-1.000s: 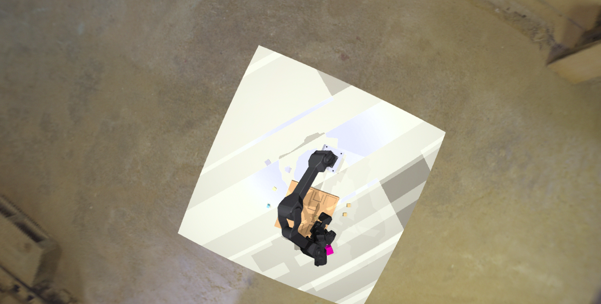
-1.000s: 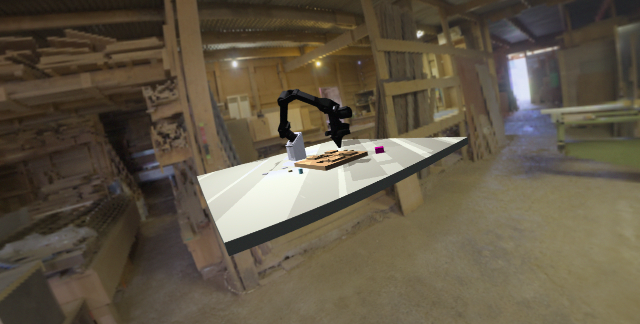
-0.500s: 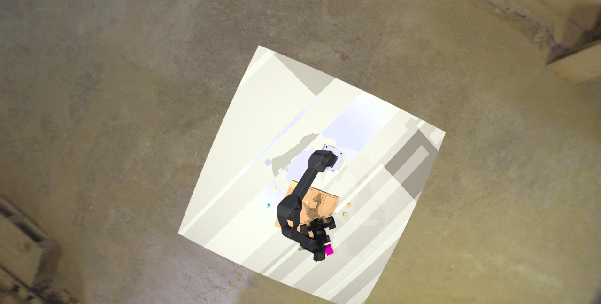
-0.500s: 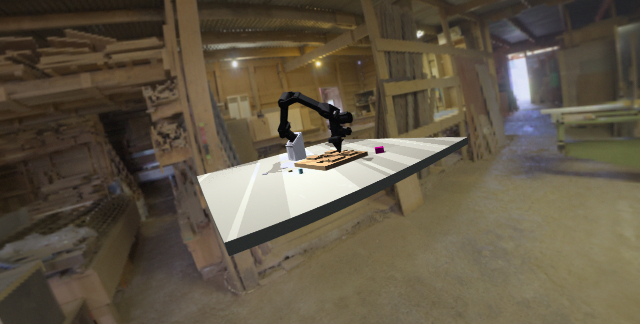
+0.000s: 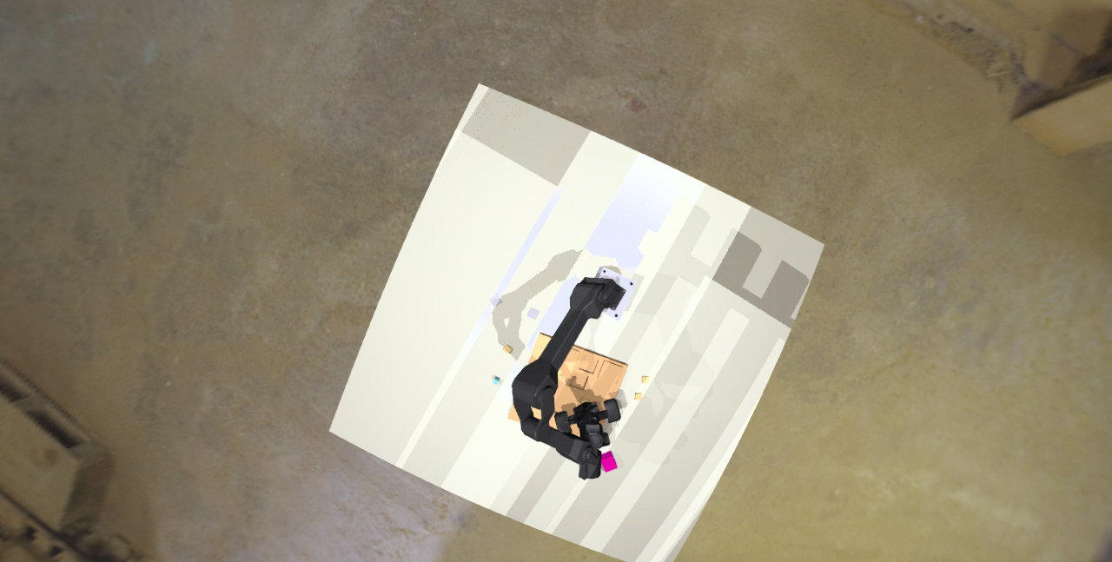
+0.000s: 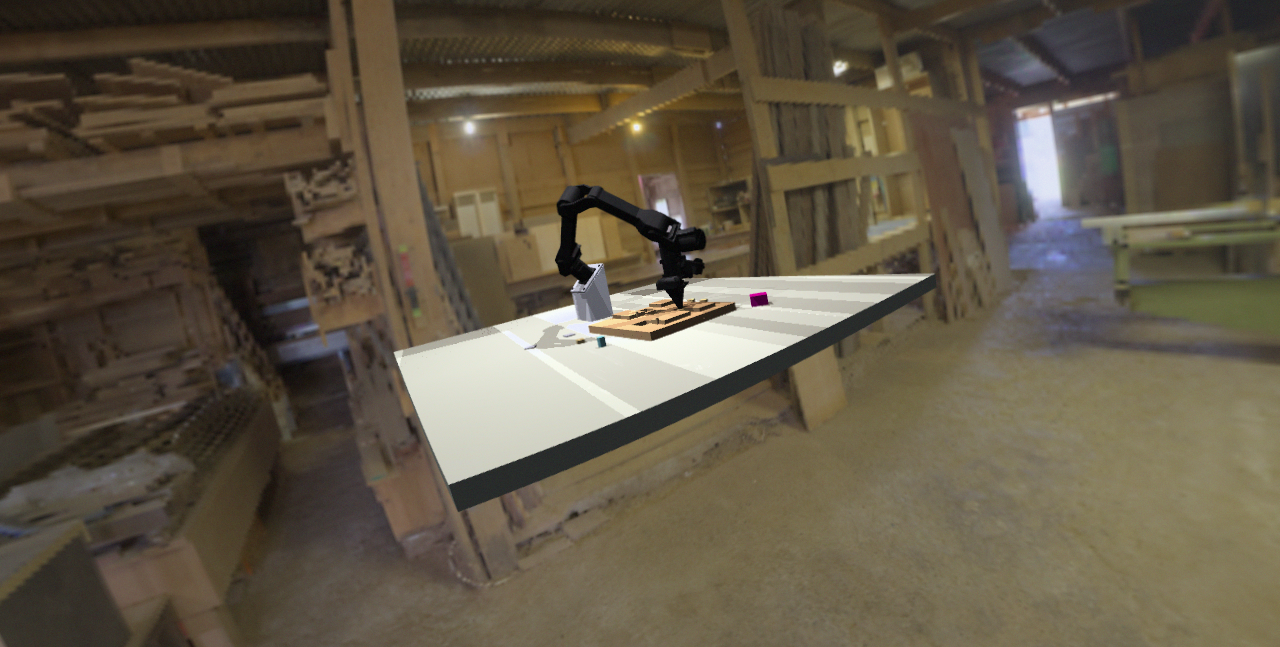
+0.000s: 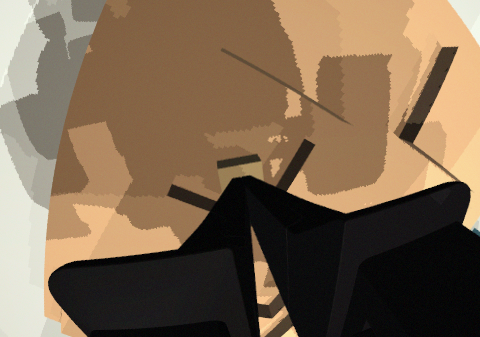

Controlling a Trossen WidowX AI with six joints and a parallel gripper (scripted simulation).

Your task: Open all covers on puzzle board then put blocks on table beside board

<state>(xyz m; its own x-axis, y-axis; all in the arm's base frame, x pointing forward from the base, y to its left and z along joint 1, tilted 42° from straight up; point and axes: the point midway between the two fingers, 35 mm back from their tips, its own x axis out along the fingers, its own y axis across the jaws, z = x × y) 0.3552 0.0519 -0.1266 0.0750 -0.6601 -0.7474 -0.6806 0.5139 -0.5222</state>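
The orange-brown puzzle board [image 5: 612, 381] [image 6: 626, 331] [image 7: 150, 72] lies on the table with covers and dark-edged wells. My gripper [image 5: 585, 408] [image 6: 680, 306] [image 7: 242, 186] is shut and empty, its tips low over the board. A tan block [image 7: 230, 173] sits in a well just beyond the fingertips, partly hidden by them. On the table beside the board are a teal block [image 5: 496, 380] [image 6: 600, 341], a tan block [image 5: 506, 348] on the same side, and two tan blocks, one [image 5: 645, 380] and another [image 5: 637, 396], on the opposite side. The arm hides part of the board in the top view.
A magenta cube [image 5: 608, 461] [image 6: 759, 298] stands on the table beyond the board's far end, close to the arm's wrist in the overhead view. Two small pale squares, one [image 5: 532, 314] and another [image 5: 496, 300], lie near the arm's base. Shadows cross the board.
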